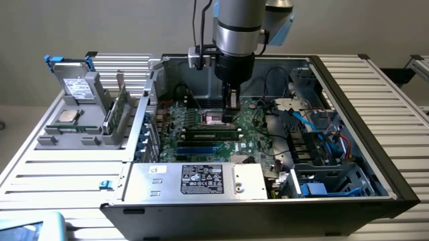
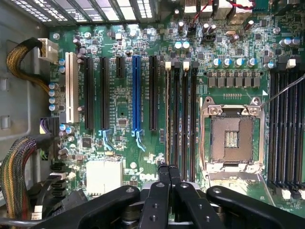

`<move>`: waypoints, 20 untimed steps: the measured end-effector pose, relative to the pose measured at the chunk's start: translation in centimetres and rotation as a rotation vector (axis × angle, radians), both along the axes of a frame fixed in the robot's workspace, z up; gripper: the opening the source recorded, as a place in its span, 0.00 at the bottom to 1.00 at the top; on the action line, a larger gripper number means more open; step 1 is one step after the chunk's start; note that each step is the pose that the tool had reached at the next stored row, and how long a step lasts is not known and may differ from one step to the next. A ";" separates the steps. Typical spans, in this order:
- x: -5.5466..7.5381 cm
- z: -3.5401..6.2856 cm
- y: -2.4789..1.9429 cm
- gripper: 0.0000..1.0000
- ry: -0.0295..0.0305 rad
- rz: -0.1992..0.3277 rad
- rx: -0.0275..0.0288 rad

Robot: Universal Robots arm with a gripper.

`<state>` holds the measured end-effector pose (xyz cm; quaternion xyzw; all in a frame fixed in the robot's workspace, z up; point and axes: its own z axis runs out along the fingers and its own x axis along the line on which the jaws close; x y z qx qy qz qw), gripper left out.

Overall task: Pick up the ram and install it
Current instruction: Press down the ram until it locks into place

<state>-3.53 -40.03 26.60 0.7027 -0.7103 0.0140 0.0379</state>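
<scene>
Catching the tool pinched fully shut on nothing, low over the motherboard beside the processor socket, closed probably to make one blunt tip for pressing. Spotting what looks like the ram standing edge-up in its slot, at seven o'clock from the tool tip in the exterior view. Counting one tool, four memory slots in that bank, plus one more green board upright in the grey rack at the case's nine o'clock on the worktop.

Electronics lab: open computer case on slatted aluminium bench.
</scene>
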 end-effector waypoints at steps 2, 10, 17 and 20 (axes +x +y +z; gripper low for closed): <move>0.0 -0.35 0.00 0.11 0.0000 -0.001 0.0000; 0.0 -1.81 -0.21 0.11 -0.0005 -0.007 0.0003; 0.1 -2.85 -0.37 0.11 -0.0051 -0.010 0.0032; 0.3 -2.92 -0.37 0.11 -0.0058 -0.011 0.0032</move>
